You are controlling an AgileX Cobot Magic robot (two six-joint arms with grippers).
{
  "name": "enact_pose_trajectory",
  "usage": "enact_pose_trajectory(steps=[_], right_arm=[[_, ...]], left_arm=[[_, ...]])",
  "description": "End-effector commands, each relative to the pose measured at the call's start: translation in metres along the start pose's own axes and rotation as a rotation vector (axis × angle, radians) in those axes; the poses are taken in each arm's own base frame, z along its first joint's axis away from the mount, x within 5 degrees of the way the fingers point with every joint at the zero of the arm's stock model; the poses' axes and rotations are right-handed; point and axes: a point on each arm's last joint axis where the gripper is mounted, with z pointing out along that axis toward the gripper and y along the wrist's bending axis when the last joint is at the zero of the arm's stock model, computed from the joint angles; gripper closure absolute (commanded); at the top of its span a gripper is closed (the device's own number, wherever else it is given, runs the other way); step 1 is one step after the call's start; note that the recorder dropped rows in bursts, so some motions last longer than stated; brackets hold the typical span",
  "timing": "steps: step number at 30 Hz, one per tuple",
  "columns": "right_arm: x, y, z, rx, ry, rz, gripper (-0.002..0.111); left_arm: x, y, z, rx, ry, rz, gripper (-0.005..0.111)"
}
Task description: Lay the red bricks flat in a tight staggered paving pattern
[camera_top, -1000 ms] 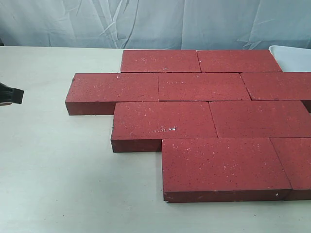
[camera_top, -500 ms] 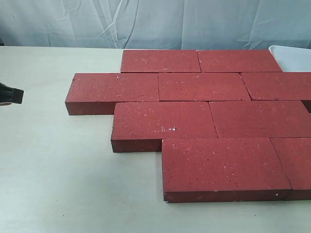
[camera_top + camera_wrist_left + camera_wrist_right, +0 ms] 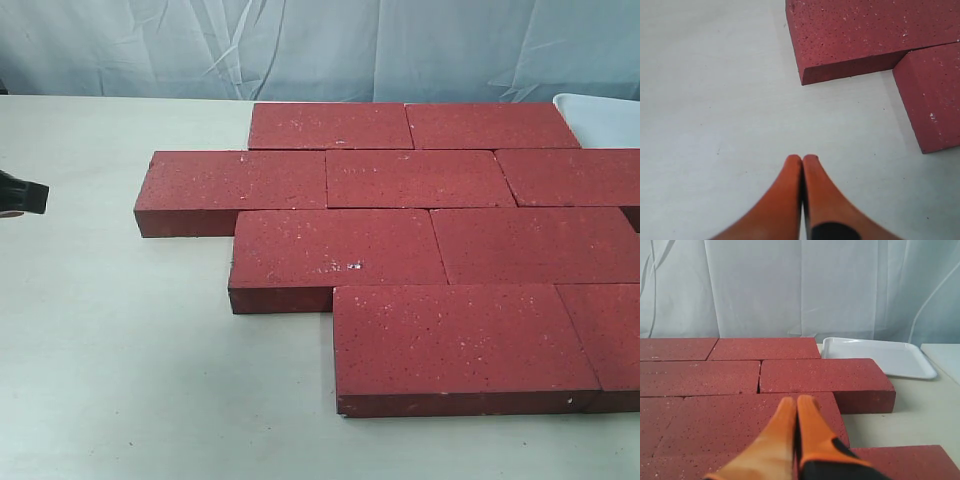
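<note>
Staged test bench, pale table (image 3: 120, 380), draped backdrop (image 3: 150, 45) (bluish cloth)

text: none I can read | labels/brands/numbers: nope — red bricks (image 3: 420, 180) show only specks, no lettering | signs: none in any view

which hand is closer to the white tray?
Right. The right hand is by the red bricks, at their end nearest the white tray. The left hand is over the table off the paving's opposite end.
</note>
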Motion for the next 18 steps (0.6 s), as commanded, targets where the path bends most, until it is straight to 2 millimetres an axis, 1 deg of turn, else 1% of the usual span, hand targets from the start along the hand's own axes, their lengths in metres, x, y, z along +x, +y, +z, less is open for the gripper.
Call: enact_pose_trajectory(steps=[1, 5, 18], right_arm=[[0.0031, -0.0003, 0.0005, 0.006, -0.002, -0.012, 0.109], [0.0009, -0.0002, 0.0005, 0.005, -0.026, -0.016, 0.109], [0.0017, -0.0003, 0.0005, 0.005, -0.018, -0.017, 0.109]], left_arm=[[0.0004, -0.0011, -0.0014, 0.0, -0.009, 0.009, 0.107], [0.0004, -0.0011, -0.0014, 0.0, -0.009, 0.009, 0.107], [0.0004, -0.0011, -0.0014, 0.0, -0.009, 0.009, 0.107]])
